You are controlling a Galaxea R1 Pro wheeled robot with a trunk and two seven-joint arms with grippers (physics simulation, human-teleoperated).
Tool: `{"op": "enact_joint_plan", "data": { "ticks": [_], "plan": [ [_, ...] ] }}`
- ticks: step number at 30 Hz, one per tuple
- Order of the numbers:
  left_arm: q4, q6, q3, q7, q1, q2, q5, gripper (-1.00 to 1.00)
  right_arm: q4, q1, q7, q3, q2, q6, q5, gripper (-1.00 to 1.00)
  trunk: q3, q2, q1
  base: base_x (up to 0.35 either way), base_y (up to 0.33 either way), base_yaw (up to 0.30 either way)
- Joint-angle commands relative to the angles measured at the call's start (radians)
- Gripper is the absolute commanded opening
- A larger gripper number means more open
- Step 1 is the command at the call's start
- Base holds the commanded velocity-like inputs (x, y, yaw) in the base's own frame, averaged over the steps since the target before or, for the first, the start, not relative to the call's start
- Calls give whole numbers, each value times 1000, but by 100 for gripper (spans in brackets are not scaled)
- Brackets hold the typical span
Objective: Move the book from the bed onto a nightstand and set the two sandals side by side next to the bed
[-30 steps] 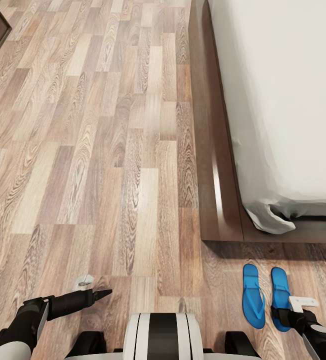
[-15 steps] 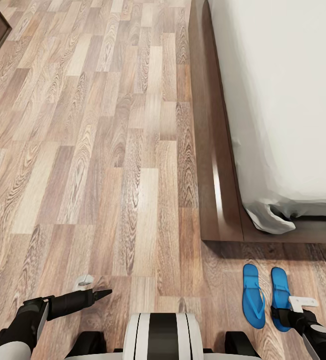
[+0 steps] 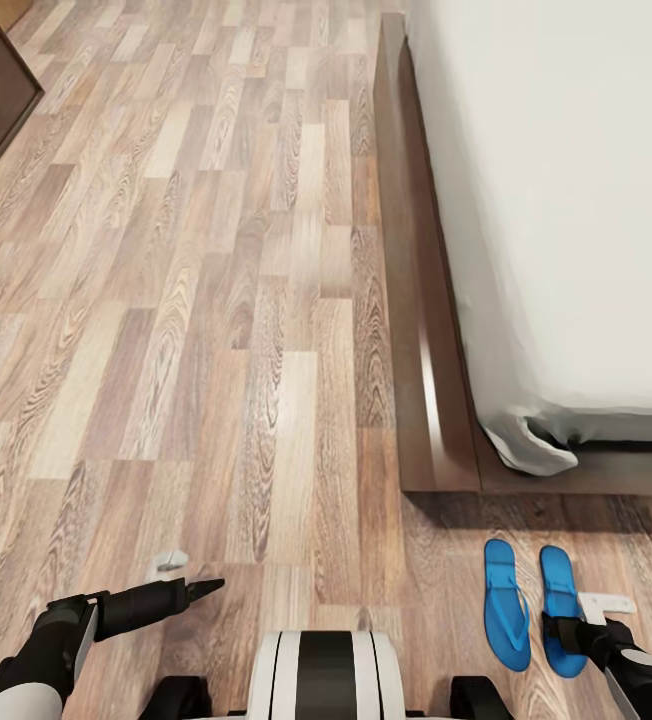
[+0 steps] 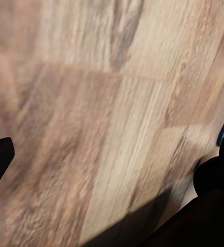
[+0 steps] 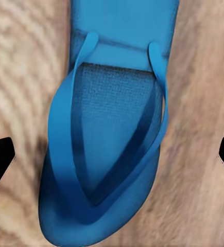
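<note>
The right end effector (image 5: 112, 154) hangs spread wide above one blue sandal (image 5: 109, 128), touching nothing. The left end effector (image 3: 188, 577) is also spread and empty over bare plank floor (image 3: 216, 330). Both sandals (image 3: 531, 615) lie side by side near the bed (image 3: 566, 200) frame's near corner. Open floor stretches left.

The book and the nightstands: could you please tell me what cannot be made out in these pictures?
- Book: not seen on the bed, which the head view's top and right edges cut off.
- Nightstands: not seen.
- Right sandal: toe end partly hidden by the right gripper in the head view.
- Left wrist view: floor blurred.
</note>
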Motion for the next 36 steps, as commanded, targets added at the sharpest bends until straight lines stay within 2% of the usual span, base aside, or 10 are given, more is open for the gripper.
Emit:
{"op": "enact_joint_plan", "data": {
  "ticks": [1,11,17,20,23,26,28,31,33,36],
  "plan": [
    [-1,10,6,-8,-1,-1,-8,100,-2,0,7,-5,1,6,3,100,3,0,-1,0,0,0],
    [-1,7,5,-2,-1,-1,-11,100,-5,0,18,-6,1,7,-2,100,42,2,-5,0,0,0],
    [-1,4,5,37,3,-1,-10,100,-6,1,26,-8,-1,7,-7,100,65,4,-8,0,0,0],
    [0,-4,6,66,8,-1,-9,100,-4,1,66,-10,-5,8,-13,100,77,4,-9,0,0,0],
    [13,-39,7,92,11,0,-8,100,5,2,169,-13,-9,8,-52,100,89,5,-10,0,0,0],
    [95,-138,11,115,14,4,-7,100,36,3,380,-14,-12,9,-145,100,100,6,-12,0,0,0],
    [151,-203,15,127,14,7,-7,100,80,4,503,-15,-15,9,-192,100,108,6,-13,0,0,0],
    [187,-245,18,138,15,9,-7,100,139,4,595,-15,-29,8,-219,100,119,7,-14,0,0,0],
    [213,-272,20,148,15,11,-7,100,216,4,659,-14,-49,7,-238,100,127,8,-15,0,0,0],
    [226,-282,20,152,16,12,-7,100,254,4,680,-14,-56,6,-244,100,139,8,-16,0,0,0]
  ]
}}
